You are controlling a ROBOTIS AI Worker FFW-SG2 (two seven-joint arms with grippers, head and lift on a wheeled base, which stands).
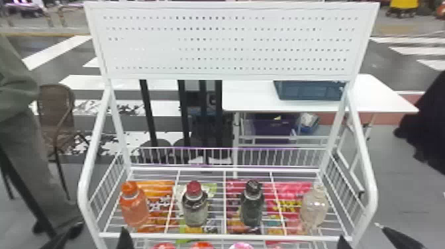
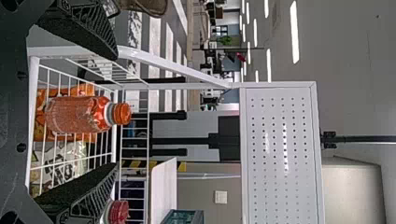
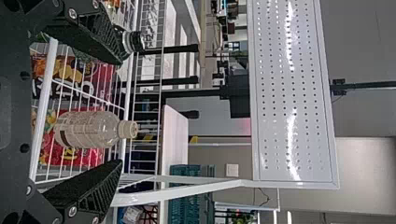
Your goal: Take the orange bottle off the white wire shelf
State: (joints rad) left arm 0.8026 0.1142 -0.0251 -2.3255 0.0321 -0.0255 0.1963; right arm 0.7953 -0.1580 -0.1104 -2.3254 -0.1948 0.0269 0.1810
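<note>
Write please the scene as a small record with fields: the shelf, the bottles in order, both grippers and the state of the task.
shelf: white wire shelf, perforated panel above it
bottles, from robot's left: orange bottle, red-capped bottle, black-capped bottle, clear bottle
bottle pose: all upright
below the wires: colourful packets
left gripper: open, facing the orange bottle, holding nothing
right gripper: open, facing the clear bottle, holding nothing
task state: orange bottle not yet taken
</note>
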